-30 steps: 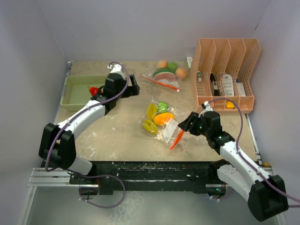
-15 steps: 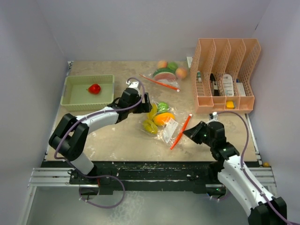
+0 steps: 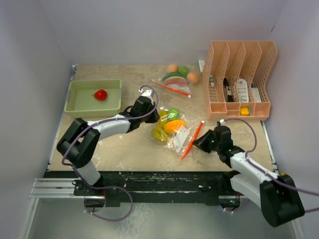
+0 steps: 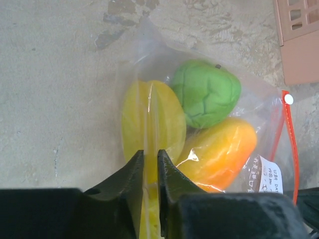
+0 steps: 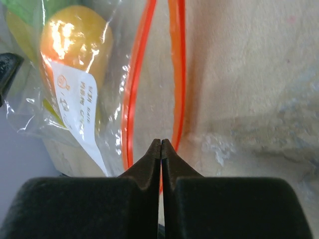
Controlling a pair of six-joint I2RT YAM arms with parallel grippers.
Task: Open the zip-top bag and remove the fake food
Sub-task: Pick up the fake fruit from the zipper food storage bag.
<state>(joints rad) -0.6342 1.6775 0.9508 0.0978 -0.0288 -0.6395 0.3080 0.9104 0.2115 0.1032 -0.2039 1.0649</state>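
The zip-top bag point(image 3: 182, 138) lies mid-table point(image 3: 124, 145), with the fake food point(image 4: 204, 92) inside it: yellow, green, orange. The left gripper point(image 4: 151, 158) stands narrow, pinching a fold of the bag's film, perhaps the yellow fruit too. The right gripper point(image 5: 161, 143) is shut, empty, beside the orange zip strip point(image 5: 177, 74).
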